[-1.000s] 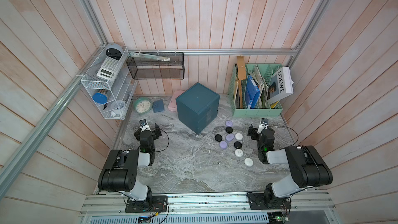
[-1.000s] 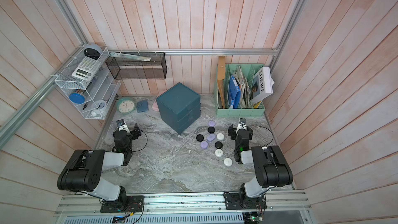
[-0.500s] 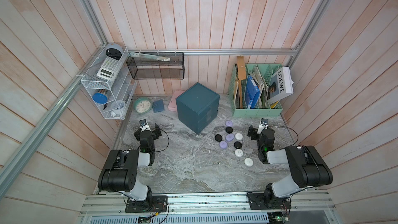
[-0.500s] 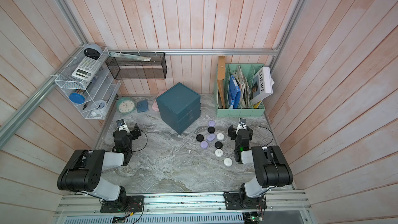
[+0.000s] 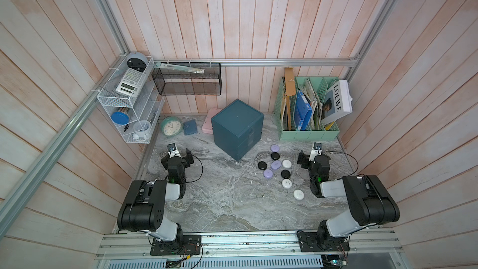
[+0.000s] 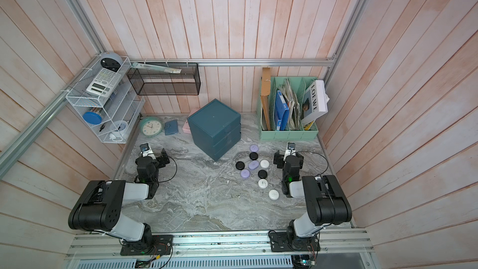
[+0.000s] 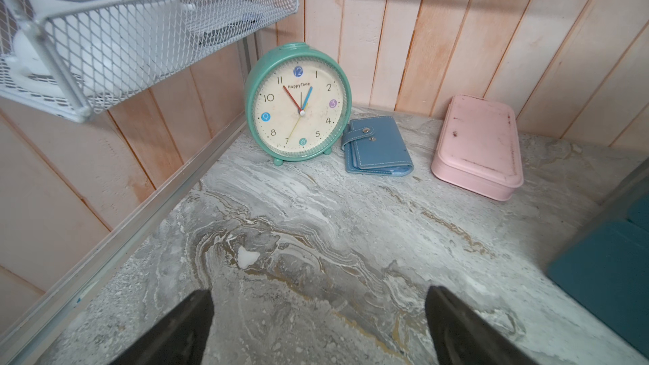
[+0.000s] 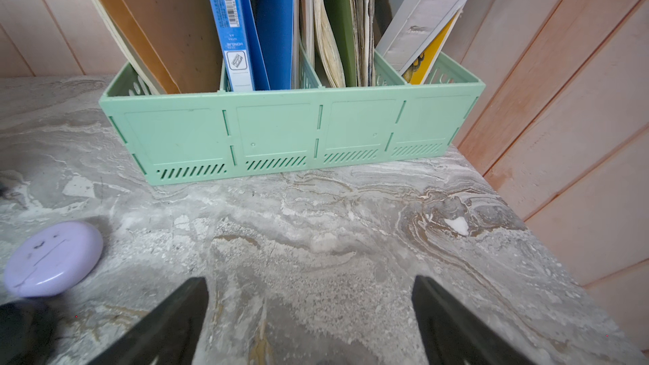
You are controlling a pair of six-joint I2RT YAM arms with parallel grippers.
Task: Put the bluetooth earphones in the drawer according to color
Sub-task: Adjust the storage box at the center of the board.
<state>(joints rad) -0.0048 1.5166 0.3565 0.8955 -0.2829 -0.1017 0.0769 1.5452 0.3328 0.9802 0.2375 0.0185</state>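
The bluetooth earphones (image 5: 276,164) lie in a loose cluster on the marble table, right of centre in both top views: three lilac, three black and three white pucks. The dark teal drawer (image 5: 236,128) cabinet stands behind them, all drawers pushed in; it is also in a top view (image 6: 214,128). My right gripper (image 5: 313,157) rests low, right of the cluster, open and empty. In the right wrist view the gripper (image 8: 309,280) faces the file rack, with a lilac earphone case (image 8: 52,258) off to one side. My left gripper (image 7: 318,293) is open over bare marble near the left wall (image 5: 177,155).
A mint-green clock (image 7: 298,103), a blue wallet (image 7: 375,145) and a pink oblong case (image 7: 477,145) stand along the back wall ahead of the left gripper. The mint-green file rack (image 8: 291,135) fills the back right corner. A white wire shelf (image 5: 129,109) hangs on the left wall.
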